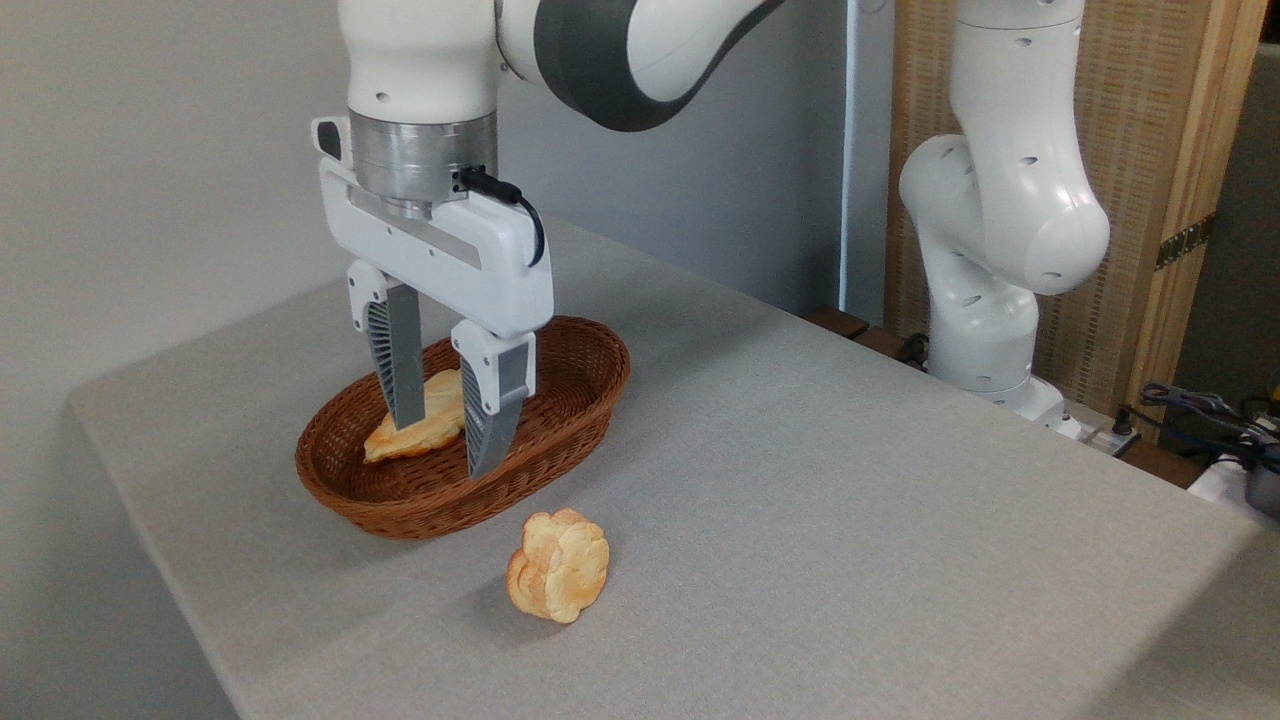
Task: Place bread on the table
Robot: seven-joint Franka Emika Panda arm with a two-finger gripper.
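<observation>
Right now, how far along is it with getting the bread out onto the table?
Early stage. The flower-shaped bun already sits on the grey table. The claw is open, its fingers still well above the long croissant-like bread inside the wicker basket. Lowering, closing, lifting out and setting it down remain.

Open grey tabletop to the right of the basket, little room inside it

The basket (565,400) has its wicker wall ringing the bread (432,415), with the gripper (447,440) fingers still high above it; a lobed bun (558,565) stands just in front of the basket, and beyond that the table (850,520) lies bare up to the arm's base (1000,380)
</observation>
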